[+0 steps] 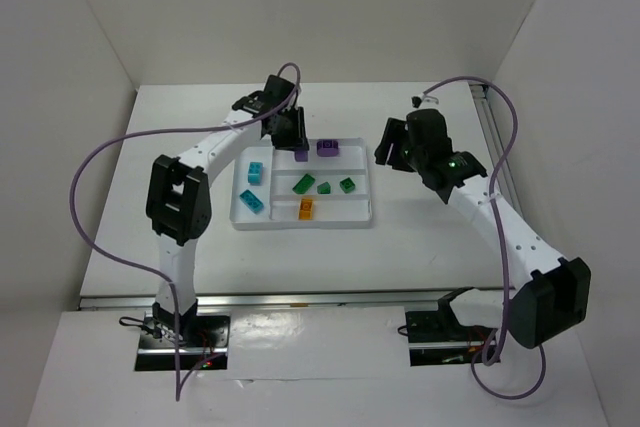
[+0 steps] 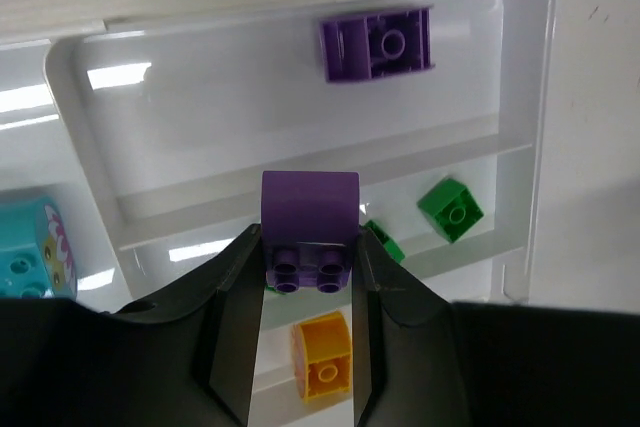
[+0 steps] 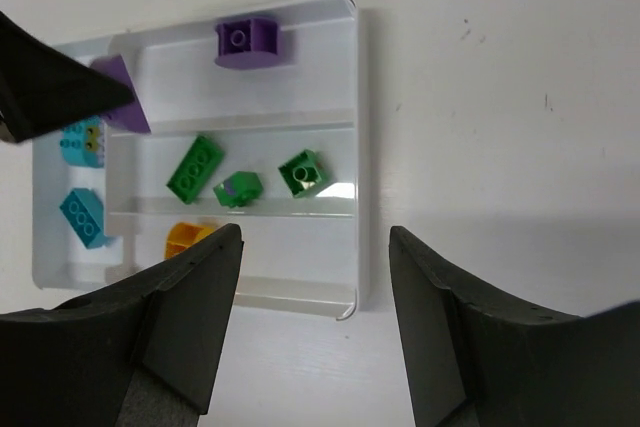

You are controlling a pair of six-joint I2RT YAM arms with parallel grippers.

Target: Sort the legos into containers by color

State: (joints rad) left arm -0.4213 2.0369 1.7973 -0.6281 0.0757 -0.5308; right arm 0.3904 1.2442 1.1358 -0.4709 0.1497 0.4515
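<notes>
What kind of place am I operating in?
Likely a lab test cell: white panels box in the table, left arm and right arm bolted at its edge, lego tray between them.

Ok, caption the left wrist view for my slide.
Left gripper pinching a purple lego over the white tray, a second purple lego lying in one strip.

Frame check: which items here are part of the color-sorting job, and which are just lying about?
Job:
- white tray
- held purple lego, in the left claw
- loose purple lego in the tray
- green legos
- orange lego
- teal legos
- right claw, open and empty

Not the job:
- purple cables
- table
</notes>
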